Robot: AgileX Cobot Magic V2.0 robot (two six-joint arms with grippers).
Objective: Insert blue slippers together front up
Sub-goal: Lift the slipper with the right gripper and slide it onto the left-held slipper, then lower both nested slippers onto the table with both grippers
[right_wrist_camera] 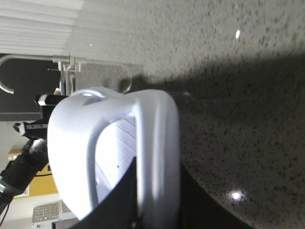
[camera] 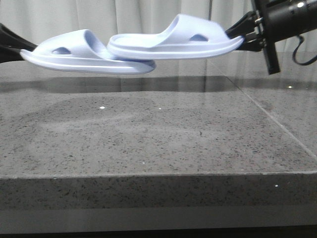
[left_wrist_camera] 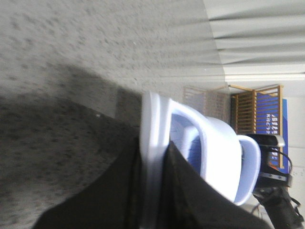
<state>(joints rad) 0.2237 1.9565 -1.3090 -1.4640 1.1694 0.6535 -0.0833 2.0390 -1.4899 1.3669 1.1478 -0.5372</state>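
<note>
Two pale blue slippers hang in the air above the grey stone table (camera: 148,134). My left gripper (camera: 15,48) is shut on the toe of the left slipper (camera: 79,54), which lies level with its heel pointing right. My right gripper (camera: 246,33) is shut on the toe of the right slipper (camera: 178,39), heel pointing left. The right slipper's heel rests over the left slipper's heel, just past its strap. In the left wrist view the sole (left_wrist_camera: 153,157) sits clamped between my dark fingers (left_wrist_camera: 114,191). In the right wrist view the sole (right_wrist_camera: 159,167) is clamped the same way.
The table's front edge (camera: 148,174) runs across the lower part of the front view, and a seam (camera: 262,111) crosses the top on the right. White curtains (camera: 148,15) hang behind. A wooden rack (left_wrist_camera: 248,107) shows far off in the left wrist view.
</note>
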